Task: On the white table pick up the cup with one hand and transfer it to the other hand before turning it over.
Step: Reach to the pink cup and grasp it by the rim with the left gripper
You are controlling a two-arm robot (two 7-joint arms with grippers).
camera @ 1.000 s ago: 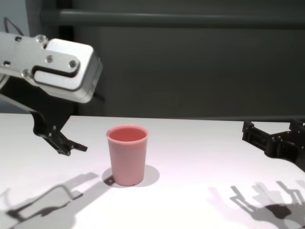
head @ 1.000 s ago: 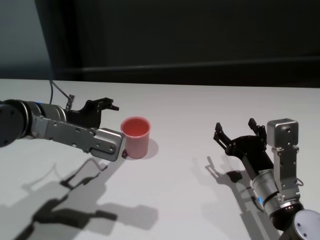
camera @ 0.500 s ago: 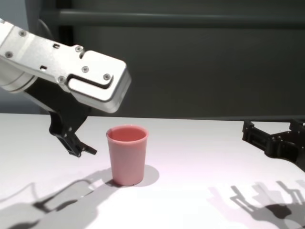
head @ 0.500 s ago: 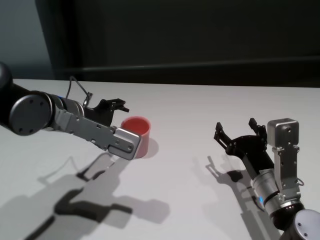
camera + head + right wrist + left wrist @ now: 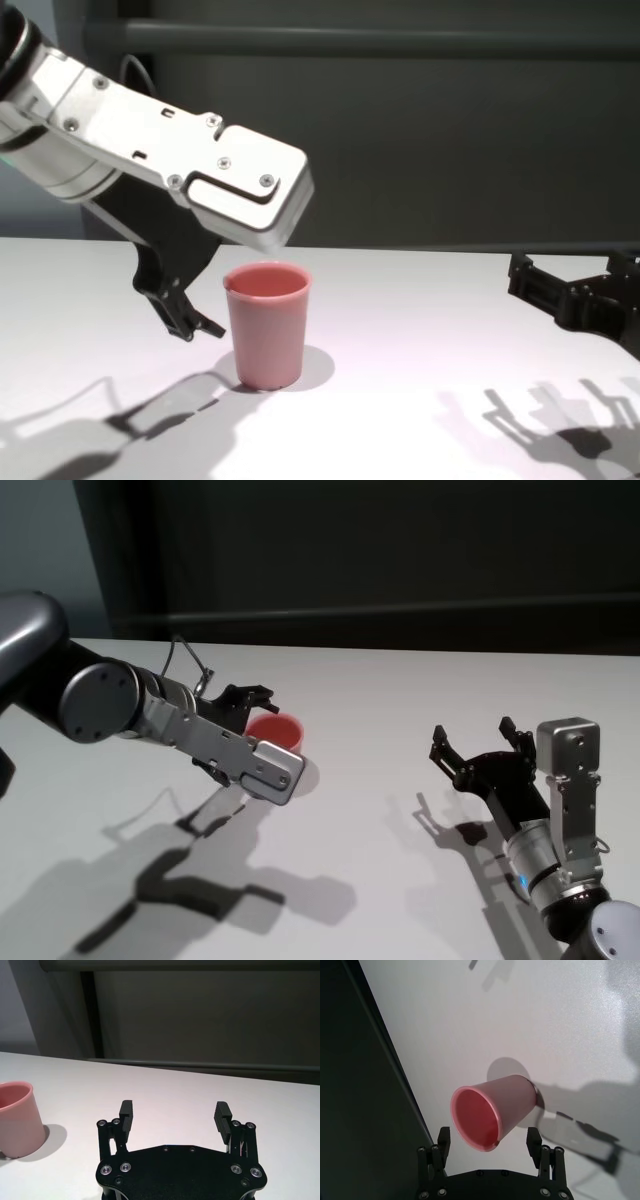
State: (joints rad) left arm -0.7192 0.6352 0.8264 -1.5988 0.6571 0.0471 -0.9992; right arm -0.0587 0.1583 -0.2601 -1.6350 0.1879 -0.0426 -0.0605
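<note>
The pink cup (image 5: 267, 328) stands upright on the white table (image 5: 400, 690), left of centre. My left gripper (image 5: 240, 736) is open and reaches in from the left, its white wrist housing above the cup. In the left wrist view the cup (image 5: 492, 1112) lies beyond the two spread fingers (image 5: 442, 1141), its rim toward the palm; no pad presses on it. My right gripper (image 5: 472, 738) is open and empty, low over the table at the right, well apart from the cup. It also shows in the right wrist view (image 5: 174, 1112), with the cup (image 5: 15, 1120) off to the side.
A dark wall and rail (image 5: 400, 40) run behind the table's far edge. Arm shadows lie on the tabletop in front of the cup. Bare tabletop lies between the cup and the right gripper.
My left gripper has moved right toward the cup, and its open fingers now hang just left of the cup. The cup and the right arm have not moved.
</note>
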